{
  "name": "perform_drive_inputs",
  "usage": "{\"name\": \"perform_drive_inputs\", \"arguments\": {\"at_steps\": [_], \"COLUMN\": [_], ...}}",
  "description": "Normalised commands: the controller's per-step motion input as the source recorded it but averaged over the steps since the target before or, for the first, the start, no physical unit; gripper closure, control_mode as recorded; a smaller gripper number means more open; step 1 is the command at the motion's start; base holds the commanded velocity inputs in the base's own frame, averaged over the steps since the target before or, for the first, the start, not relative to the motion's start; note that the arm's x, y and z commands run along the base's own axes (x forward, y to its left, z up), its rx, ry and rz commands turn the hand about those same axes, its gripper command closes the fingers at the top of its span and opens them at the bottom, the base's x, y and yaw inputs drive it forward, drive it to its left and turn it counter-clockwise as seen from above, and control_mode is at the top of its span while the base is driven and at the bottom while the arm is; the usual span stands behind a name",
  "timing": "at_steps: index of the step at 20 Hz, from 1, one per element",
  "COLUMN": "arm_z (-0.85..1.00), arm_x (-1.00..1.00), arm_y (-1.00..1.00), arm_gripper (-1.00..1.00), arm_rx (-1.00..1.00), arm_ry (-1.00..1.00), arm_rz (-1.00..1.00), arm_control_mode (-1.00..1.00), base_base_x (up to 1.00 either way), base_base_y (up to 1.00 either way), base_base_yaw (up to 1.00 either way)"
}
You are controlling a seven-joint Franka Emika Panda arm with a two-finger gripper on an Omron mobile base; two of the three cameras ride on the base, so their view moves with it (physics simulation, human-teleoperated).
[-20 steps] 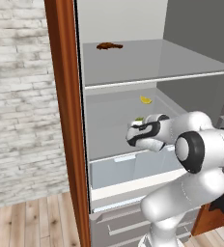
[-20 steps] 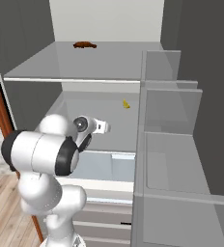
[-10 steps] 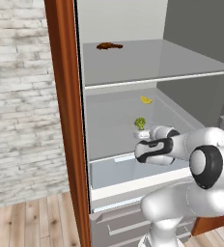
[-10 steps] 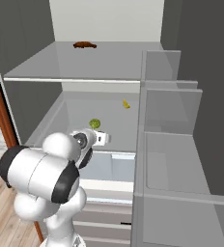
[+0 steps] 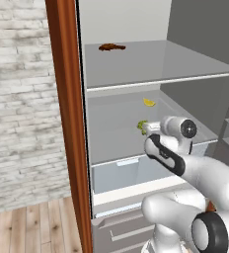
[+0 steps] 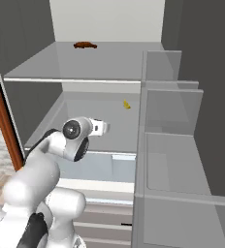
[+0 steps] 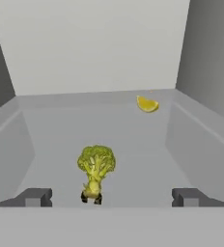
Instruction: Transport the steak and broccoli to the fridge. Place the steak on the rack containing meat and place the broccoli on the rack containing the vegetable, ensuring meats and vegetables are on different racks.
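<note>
The broccoli (image 7: 96, 169) is standing upright, stem down, on the fridge's lower shelf (image 7: 133, 144); the gripper (image 7: 111, 197) is being held wide, empty.

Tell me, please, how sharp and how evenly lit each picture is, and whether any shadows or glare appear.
Left base view: flat, even light, no glare; the broccoli is small and half hidden by the arm. Right base view: slightly soft, the door bins look hazy and see-through. Hand view: clearest; the broccoli has only a small dark patch at its base, the yellow vegetable shows no clear shadow.
</note>
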Motion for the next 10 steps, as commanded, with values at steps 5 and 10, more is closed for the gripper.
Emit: {"name": "perform_drive_inputs", "arguments": {"at_steps": [5,10], "arm_z": [0.57,0.45], "arm_x": [-0.6,-0.84], "arm_y": [0.0,0.0], "arm_gripper": [-1.0,-1.0], "arm_rx": [0.0,-0.01], "arm_ry": [0.2,0.18], "arm_rz": [0.0,0.0], "arm_control_mode": [-1.0,-1.0], "base_base_x": [0.0,0.0], "base_base_y": [0.0,0.0], "base_base_yaw": [0.0,0.0]}}
